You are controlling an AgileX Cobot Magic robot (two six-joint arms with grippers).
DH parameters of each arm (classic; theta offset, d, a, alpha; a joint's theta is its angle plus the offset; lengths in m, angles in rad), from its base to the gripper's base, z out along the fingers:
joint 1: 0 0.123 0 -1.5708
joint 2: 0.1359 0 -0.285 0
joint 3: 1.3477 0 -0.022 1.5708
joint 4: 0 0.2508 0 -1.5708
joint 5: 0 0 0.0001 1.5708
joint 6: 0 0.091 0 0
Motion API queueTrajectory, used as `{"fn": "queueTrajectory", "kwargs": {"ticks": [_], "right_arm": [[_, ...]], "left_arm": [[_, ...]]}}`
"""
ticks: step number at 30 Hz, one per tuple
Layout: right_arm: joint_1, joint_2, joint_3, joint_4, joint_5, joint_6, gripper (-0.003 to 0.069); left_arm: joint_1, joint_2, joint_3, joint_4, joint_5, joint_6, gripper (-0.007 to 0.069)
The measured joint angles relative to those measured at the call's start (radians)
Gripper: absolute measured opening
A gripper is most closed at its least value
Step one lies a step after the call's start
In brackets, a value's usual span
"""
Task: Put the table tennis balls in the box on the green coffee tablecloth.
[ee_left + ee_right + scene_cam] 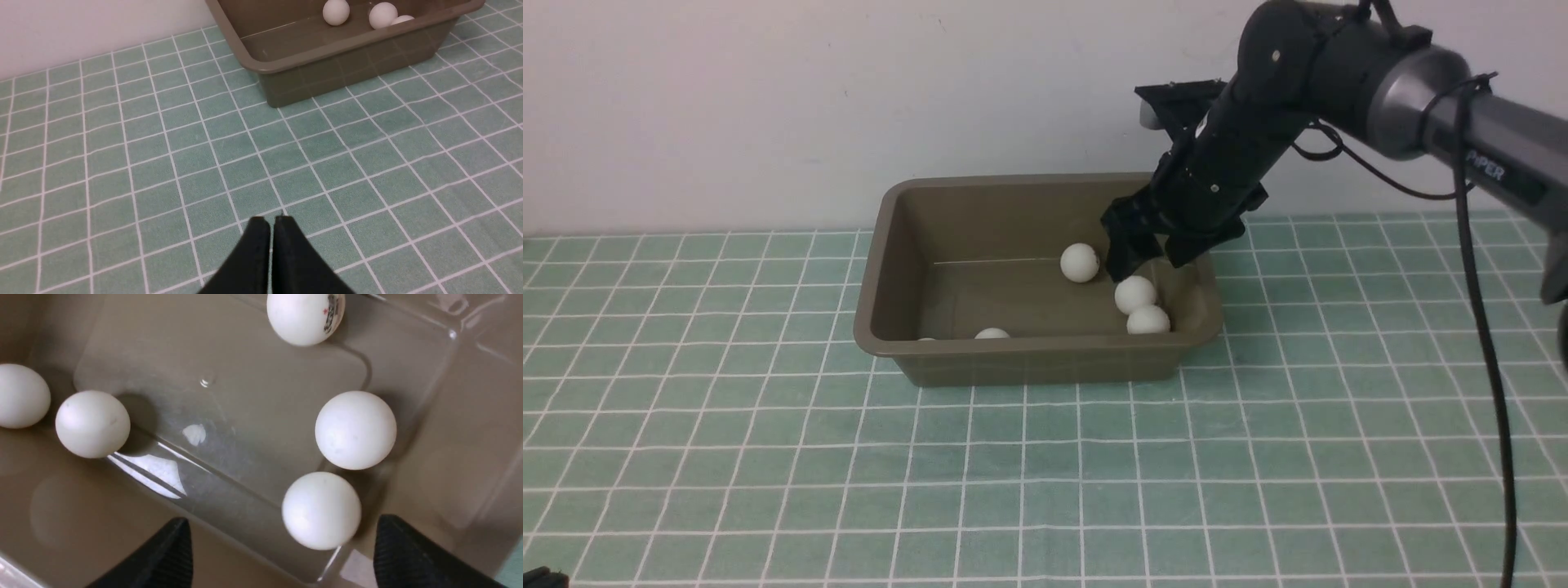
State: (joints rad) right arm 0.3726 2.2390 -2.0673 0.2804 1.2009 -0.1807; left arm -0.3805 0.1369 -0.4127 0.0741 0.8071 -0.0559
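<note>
My right gripper point(282, 543) is wide open, holding nothing; the table tennis balls lie below my jaws inside the box point(81, 522).

A plain, pale wall point(768, 98) closes off the back of the scene, unmarked and evenly lit, with a faint pinkish-grey cast. It meets the bench along a straight horizontal line. The light is soft and diffuse, casting only weak shadows.
</note>
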Motion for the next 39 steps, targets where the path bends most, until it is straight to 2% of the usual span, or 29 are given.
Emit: {"fn": "queueTrajectory", "kwargs": {"ticks": [4,7,11,17,26,31,39], "right_arm": [[0.0,0.0,-0.111,-0.091,0.043,0.0,0.0505],[-0.004,-0.049,-0.158,-0.168,0.047,0.018,0.0439],[-0.039,-0.205,-0.15,-0.178,0.054,0.019,0.034],[-0.105,-0.521,-0.025,-0.186,0.059,0.008,0.0248],[-0.134,-1.027,0.365,-0.26,0.067,0.005,0.011],[-0.134,-1.285,0.644,-0.28,-0.045,0.021,0.0001],[-0.135,-1.513,1.068,-0.292,-0.181,0.079,-0.0016]], "left_arm": [[0.0,0.0,0.0,0.0,0.0,0.0,-0.0004],[0.0,0.0,0.0,-0.001,0.0,0.0,-0.0004],[0.0,0.0,0.0,-0.001,0.0,0.0,-0.0004],[0.0,0.0,0.0,-0.001,0.0,0.0,-0.0004],[0.0,0.0,0.0,-0.001,0.0,0.0,-0.0004],[0.0,0.0,0.0,-0.001,0.0,0.0,-0.0004],[0.0,0.0,0.0,-0.001,0.0,0.0,-0.0004]]}}
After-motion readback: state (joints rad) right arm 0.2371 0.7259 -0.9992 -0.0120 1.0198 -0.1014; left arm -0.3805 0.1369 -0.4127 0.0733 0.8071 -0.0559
